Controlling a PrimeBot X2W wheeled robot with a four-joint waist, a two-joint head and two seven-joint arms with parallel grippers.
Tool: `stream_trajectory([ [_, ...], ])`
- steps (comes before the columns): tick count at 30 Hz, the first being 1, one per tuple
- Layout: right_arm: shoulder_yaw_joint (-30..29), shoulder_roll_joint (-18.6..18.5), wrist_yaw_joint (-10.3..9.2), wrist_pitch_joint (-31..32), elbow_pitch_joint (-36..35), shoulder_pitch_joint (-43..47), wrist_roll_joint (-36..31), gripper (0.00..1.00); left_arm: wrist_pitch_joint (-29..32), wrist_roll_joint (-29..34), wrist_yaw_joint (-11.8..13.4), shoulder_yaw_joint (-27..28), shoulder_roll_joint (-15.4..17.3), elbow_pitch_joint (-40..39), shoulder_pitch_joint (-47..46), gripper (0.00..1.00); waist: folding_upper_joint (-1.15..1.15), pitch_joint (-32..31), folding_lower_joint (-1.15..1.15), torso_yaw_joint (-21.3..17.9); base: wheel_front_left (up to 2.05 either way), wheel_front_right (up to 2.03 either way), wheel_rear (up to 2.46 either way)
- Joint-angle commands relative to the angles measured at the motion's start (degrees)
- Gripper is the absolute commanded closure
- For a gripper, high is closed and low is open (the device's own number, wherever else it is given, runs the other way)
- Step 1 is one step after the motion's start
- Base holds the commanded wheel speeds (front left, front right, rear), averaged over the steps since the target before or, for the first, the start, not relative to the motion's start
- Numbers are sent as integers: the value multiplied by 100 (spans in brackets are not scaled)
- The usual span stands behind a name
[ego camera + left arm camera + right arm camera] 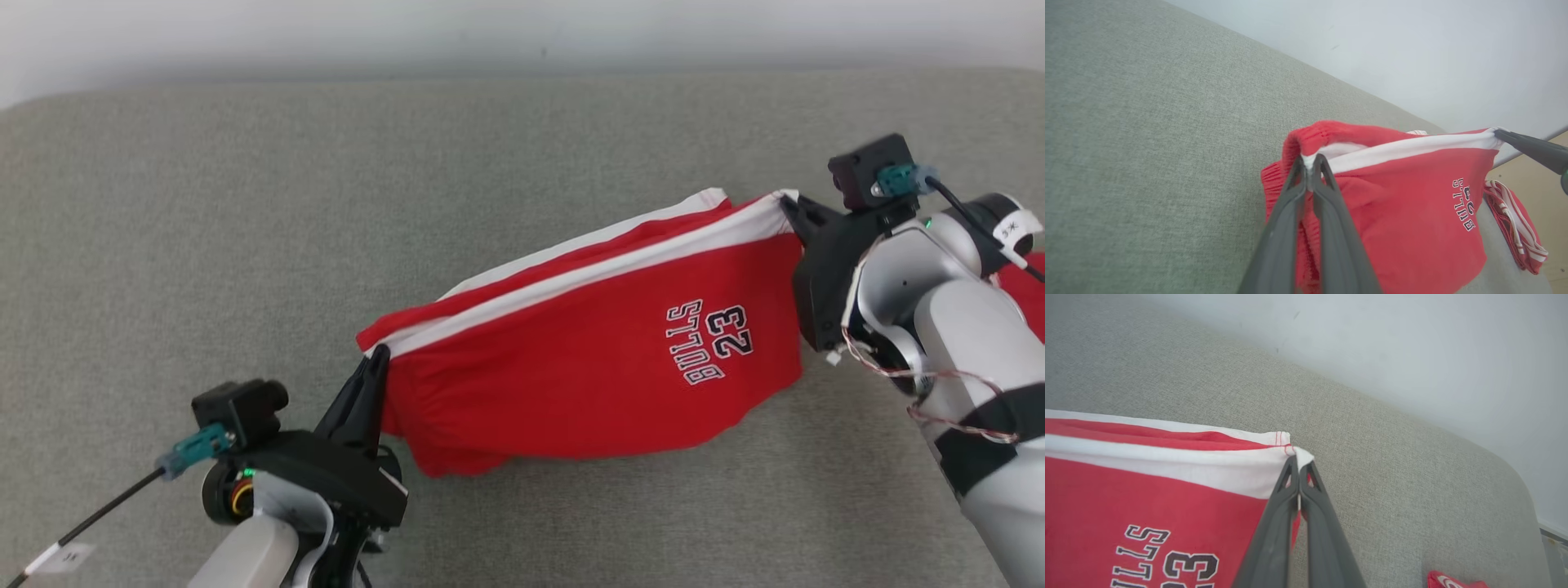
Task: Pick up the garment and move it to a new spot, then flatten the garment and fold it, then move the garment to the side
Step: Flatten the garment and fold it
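Left gripper (378, 353): nearest the camera, fingers pinched shut on the waistband corner of the shorts, carrying that end
Shorts (571, 384): red, white side stripe, "Bulls 23" print; strung between both grippers over the middle of the cushion, top edge taut, lower edge sagging and apparently resting on the fabric, a hold that looks meant to pull the cloth straight before it is laid flat
Right gripper (790, 204): farther off, fingers clamped on the hem corner of the white stripe
Cushion (245, 204): grey, broad, room to spread the shorts
Second garment (1515, 224): red and striped, well apart at the cushion's right edge
Wall (490, 33): pale, behind
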Motion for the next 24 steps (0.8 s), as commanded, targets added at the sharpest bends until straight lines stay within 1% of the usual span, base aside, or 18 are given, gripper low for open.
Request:
stream_trajectory([
  [1,25,77,-17,-112,156,-156,-68,100,13,90,29,-2,-33,57,-145,100,-1,260,-1,215,0,0,0],
  [3,33,145,-17,-270,434,-361,-173,100,38,142,87,-26,-71,151,-284,100,-1,351,-1,256,0,0,0],
  [4,-52,223,-17,-439,710,-525,-281,100,34,235,190,-60,-88,254,-429,100,-1,420,-1,296,0,0,0],
  [5,-110,276,-17,-515,840,-602,-333,100,61,265,224,-76,-122,297,-489,100,-1,453,-1,316,0,0,0],
  [6,-110,276,-17,-515,840,-602,-333,100,61,265,224,-76,-122,297,-489,100,-1,453,-1,316,0,0,0],
  [9,-233,423,-17,-718,1180,-778,-495,100,74,331,312,-96,-179,437,-648,100,-1,521,-1,352,0,0,0],
  [12,-277,537,-17,-858,1474,-901,-604,100,64,361,339,-121,-238,564,-752,100,-1,565,-1,368,0,0,0],
  [13,-296,573,-17,-908,1559,-957,-629,100,29,370,372,-101,-258,601,-782,89,-1,578,-1,372,0,0,0],
  [14,-311,614,-17,-953,1642,-997,-660,100,-5,388,380,-93,-268,636,-807,47,-1,589,-1,371,0,0,0],
  [15,-335,653,-17,-998,1730,-1031,-672,100,-12,407,392,-98,-281,668,-833,0,-1,598,-1,368,0,0,0],
  [16,-352,693,-17,-1051,1801,-1058,-692,83,-32,411,393,-106,-300,695,-854,0,-1,605,-1,364,0,0,0],
  [17,-355,746,-17,-1097,1870,-1077,-679,2,-51,421,390,-112,-313,720,-870,0,-1,608,-1,359,0,0,0],
  [18,-355,785,-17,-1158,1928,-1106,-670,0,-67,427,385,-116,-323,750,-881,0,-1,606,-1,352,0,0,0],
  [21,-286,831,-17,-1252,2072,-1161,-631,0,-143,434,353,-111,-339,815,-873,0,-1,557,-1,323,0,0,0],
  [24,-263,871,-17,-1295,2143,-1171,-469,0,-344,429,349,-22,-282,809,-718,0,-1,455,-1,282,0,0,0],
])
